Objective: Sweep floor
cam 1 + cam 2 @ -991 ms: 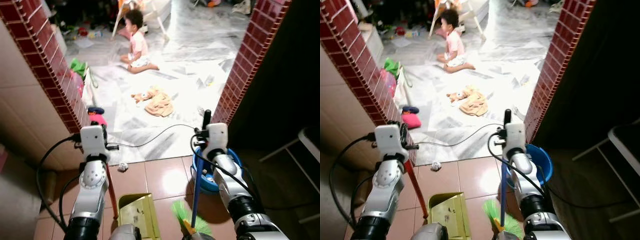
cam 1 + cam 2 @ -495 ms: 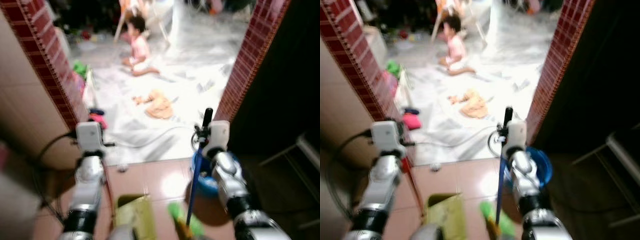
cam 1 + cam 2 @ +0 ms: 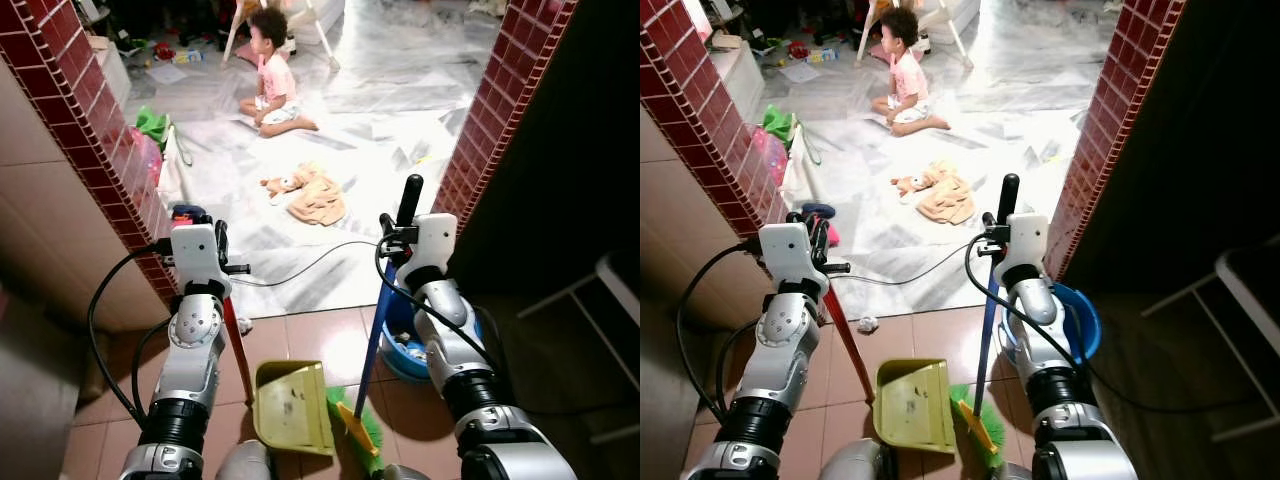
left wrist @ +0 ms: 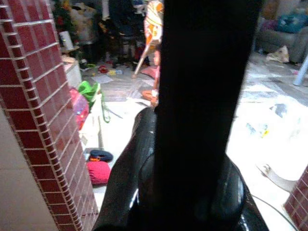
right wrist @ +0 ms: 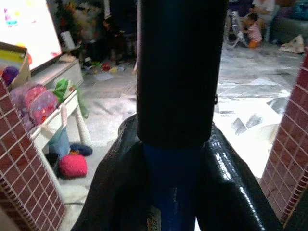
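Right tool (image 3: 1002,232) grips the broom (image 3: 983,352), its bristles beside the dustpan (image 3: 912,404) the left tool (image 3: 818,252) holds.

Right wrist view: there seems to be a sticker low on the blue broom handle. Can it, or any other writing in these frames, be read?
None can be read.
Sticker on the blue broom handle: a few characters, cut off by the frame edge and too blurred to read.
Pale board at the side of the room: coloured marks, too washed out to read.
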{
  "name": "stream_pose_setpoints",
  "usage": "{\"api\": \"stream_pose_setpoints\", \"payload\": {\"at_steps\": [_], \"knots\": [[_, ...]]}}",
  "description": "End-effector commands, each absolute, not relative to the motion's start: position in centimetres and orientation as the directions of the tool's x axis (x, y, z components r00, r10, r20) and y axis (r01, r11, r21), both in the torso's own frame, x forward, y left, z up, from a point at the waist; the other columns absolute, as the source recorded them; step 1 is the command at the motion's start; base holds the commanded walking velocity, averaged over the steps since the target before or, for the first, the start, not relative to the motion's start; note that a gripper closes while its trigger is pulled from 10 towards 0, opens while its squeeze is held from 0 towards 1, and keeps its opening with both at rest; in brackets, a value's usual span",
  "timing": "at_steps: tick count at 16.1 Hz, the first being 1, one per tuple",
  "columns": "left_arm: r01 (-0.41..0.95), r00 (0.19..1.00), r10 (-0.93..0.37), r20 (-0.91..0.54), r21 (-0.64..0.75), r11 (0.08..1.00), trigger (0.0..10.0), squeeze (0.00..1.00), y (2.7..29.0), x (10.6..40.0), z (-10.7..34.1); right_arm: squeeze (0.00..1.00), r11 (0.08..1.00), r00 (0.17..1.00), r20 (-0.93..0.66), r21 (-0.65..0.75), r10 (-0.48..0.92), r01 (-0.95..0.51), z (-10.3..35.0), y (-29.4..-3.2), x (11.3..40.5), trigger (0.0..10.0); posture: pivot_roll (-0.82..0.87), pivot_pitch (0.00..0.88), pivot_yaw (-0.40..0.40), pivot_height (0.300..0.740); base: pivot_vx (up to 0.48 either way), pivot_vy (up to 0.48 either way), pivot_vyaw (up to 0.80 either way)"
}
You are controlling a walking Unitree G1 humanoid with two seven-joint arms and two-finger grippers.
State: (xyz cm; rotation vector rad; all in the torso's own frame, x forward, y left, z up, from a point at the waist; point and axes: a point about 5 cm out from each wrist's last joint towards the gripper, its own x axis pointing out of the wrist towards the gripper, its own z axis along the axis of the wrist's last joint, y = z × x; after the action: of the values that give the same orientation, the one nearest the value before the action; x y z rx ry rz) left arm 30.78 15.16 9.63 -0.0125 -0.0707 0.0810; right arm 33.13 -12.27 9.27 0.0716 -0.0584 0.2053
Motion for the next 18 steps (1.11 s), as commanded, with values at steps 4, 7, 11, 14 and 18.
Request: {"api": "stream_pose_setpoints", "payload": {"at_steps": [4,7,11,14,18], "knots": [[-0.090,0.991,0.094,0.095,-0.045,0.995,10.0,0.00,14.9,30.7,10.4,0.00,0.970,0.960,0.161,0.048,0.229,-0.239,11.2,-11.5,33.4,10.0,0.00,0.000,0.019,0.740,0.061,0.000,0.70],[-0.075,0.992,0.080,0.098,-0.051,0.996,10.0,0.00,14.7,30.7,10.5,0.00,0.969,0.959,0.158,0.046,0.235,-0.245,11.1,-11.4,33.4,10.0,0.01,0.000,0.019,0.740,0.289,0.335,0.69],[-0.076,0.993,0.081,0.091,-0.062,0.995,10.0,0.00,14.4,30.8,10.6,0.00,0.964,0.951,0.168,0.015,0.258,-0.264,11.3,-11.2,33.4,10.0,0.00,0.000,0.018,0.740,0.262,0.402,0.68],[-0.069,0.993,0.075,0.094,-0.066,0.995,10.0,0.00,14.1,30.8,10.9,0.00,0.964,0.951,0.170,0.022,0.258,-0.265,11.4,-11.2,33.4,10.0,0.00,0.000,0.017,0.740,0.257,0.405,0.59],[-0.054,0.993,0.061,0.100,-0.066,0.996,10.0,0.00,13.6,30.7,11.0,0.00,0.964,0.953,0.161,0.030,0.255,-0.263,11.2,-11.2,33.4,10.0,0.00,0.000,0.018,0.740,0.064,0.187,0.00]]}}
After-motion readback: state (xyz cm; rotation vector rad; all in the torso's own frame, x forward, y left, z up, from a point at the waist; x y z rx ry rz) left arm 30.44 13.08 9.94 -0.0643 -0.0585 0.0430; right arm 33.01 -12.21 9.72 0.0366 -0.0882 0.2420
